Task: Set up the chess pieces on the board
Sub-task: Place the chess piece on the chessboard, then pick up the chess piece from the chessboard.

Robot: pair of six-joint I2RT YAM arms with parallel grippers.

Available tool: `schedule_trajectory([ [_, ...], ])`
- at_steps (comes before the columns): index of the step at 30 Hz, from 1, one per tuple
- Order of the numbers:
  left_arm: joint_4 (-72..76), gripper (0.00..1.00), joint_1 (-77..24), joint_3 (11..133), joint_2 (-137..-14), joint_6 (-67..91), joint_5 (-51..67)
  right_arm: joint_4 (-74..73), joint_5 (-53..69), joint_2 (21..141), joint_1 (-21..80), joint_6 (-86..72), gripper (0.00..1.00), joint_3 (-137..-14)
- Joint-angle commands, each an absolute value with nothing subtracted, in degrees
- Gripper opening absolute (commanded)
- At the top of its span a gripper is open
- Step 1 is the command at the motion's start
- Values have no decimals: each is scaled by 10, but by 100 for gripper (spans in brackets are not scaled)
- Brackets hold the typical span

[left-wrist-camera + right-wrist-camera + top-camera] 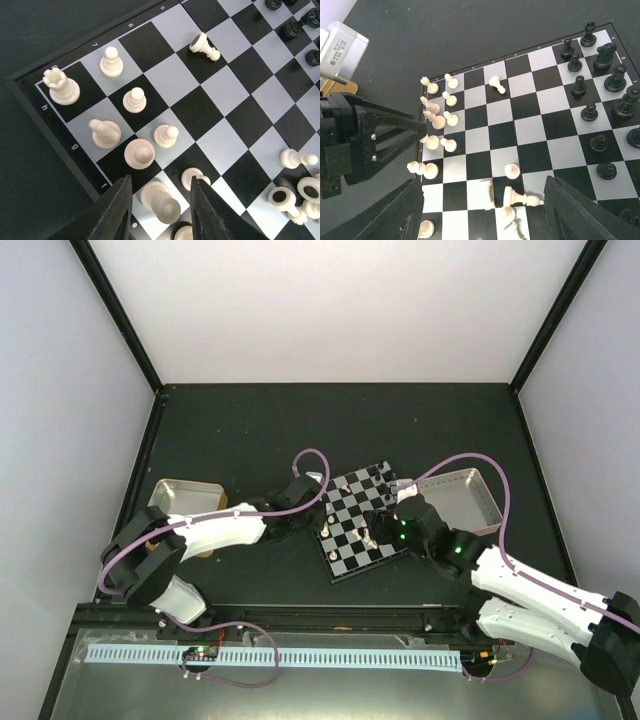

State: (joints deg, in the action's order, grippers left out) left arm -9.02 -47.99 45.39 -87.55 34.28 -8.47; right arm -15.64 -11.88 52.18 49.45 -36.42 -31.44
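Note:
The board (345,562) lies tilted in the middle of the black table. In the left wrist view my left gripper (161,179) stands open astride a tall cream piece (162,200) upright on an edge square, with a gap on each side. Other cream pieces, among them a rook (61,86) and pawns (134,99), stand along that edge, and one pawn (204,46) lies tipped over. My right gripper (484,186) hangs open above several fallen cream pieces (520,199). Black pieces (579,86) stand at the far side.
A shallow tray (186,495) sits left of the board, behind the left arm (215,530). Another tray (468,502) sits to the right, by the right arm (520,585). A white part of the left arm (340,52) is off the board's corner. Walls enclose the table.

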Motion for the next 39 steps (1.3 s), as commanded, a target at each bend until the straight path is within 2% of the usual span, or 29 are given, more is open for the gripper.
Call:
schedule_trajectory([
  [1, -118, 35, -482, 467, -844, 351, -99, -162, -136, 521, 492, -376, 67, -325],
  [10, -150, 42, -479, 467, -790, 355, -108, -208, -95, 577, 486, -380, 66, -376],
  [18, -153, 44, -463, 404, -647, 360, -135, -271, -56, 687, 475, -369, 63, -435],
  [22, -156, 45, -461, 362, -564, 362, -134, -298, -70, 731, 470, -375, 57, -446],
  [29, -147, 46, -459, 301, -455, 359, -133, -303, -89, 780, 464, -379, 39, -454],
  [39, -175, 48, -457, 294, -401, 342, -132, -295, -114, 880, 465, -368, 33, -527],
])
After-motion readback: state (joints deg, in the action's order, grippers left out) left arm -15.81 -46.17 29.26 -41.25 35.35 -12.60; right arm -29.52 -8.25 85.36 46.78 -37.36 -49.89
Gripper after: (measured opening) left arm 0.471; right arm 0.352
